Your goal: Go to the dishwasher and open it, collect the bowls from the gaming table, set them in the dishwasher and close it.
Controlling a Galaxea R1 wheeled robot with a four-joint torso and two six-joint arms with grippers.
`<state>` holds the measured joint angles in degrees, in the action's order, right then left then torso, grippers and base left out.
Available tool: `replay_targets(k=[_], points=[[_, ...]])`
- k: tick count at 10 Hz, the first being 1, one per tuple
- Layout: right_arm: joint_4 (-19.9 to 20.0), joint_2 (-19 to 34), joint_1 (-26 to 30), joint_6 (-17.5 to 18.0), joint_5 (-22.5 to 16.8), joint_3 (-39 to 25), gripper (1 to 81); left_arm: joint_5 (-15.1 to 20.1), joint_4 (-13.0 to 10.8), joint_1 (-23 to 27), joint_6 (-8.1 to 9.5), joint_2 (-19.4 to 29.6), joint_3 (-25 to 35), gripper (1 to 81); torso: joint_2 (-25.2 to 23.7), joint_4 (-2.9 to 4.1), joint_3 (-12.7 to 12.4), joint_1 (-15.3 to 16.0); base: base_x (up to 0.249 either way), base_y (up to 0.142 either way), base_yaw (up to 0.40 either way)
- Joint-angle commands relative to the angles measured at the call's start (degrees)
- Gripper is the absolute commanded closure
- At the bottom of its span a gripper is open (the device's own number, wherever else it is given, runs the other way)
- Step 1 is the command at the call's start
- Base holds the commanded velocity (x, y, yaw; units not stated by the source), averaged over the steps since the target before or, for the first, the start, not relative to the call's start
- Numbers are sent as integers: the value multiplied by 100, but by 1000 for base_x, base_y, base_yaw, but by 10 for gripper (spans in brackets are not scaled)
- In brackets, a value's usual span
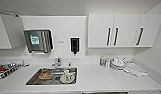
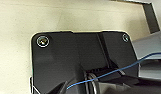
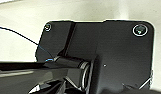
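I face a white kitchen counter [image 1: 96, 78] with a steel sink [image 1: 33, 79] set into it. Just under the counter's front edge there is a dark strip [image 1: 104, 93]; I cannot tell whether it is the dishwasher. The bowls and the gaming table are out of view. In the left wrist view the robot's dark plate [image 2: 71, 62] hangs over a pale floor, with a blue wire [image 2: 108, 73] across it. The right wrist view has the same kind of plate [image 3: 108, 55] against a pale surface.
Dishes lie in the sink, below a faucet [image 1: 56, 62]. On the wall hang a steel towel dispenser [image 1: 38, 40] and a dark soap dispenser [image 1: 74, 45]. White wall cabinets [image 1: 116, 30] are at upper right. Small bottles [image 1: 103, 61], stacked dishes [image 1: 117, 63] and a cloth [image 1: 136, 70] sit at counter right.
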<state>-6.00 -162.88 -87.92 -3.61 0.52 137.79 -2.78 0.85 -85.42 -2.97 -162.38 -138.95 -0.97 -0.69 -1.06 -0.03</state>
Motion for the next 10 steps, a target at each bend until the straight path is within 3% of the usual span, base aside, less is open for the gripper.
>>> replay_targets(k=[1,8,10], points=[[-24,60,340,-17,-272,-34,10,278,-33,337,-28,65,43,10,0,0,0,3,111,0,0],[-41,34,305,-17,-272,-34,10,278,-33,337,-28,56,34,10,0,0,0,3,109,0,0],[1,34,313,-17,-272,-34,10,278,-33,337,-28,56,43,10,6,0,2,10,0,0,0]])
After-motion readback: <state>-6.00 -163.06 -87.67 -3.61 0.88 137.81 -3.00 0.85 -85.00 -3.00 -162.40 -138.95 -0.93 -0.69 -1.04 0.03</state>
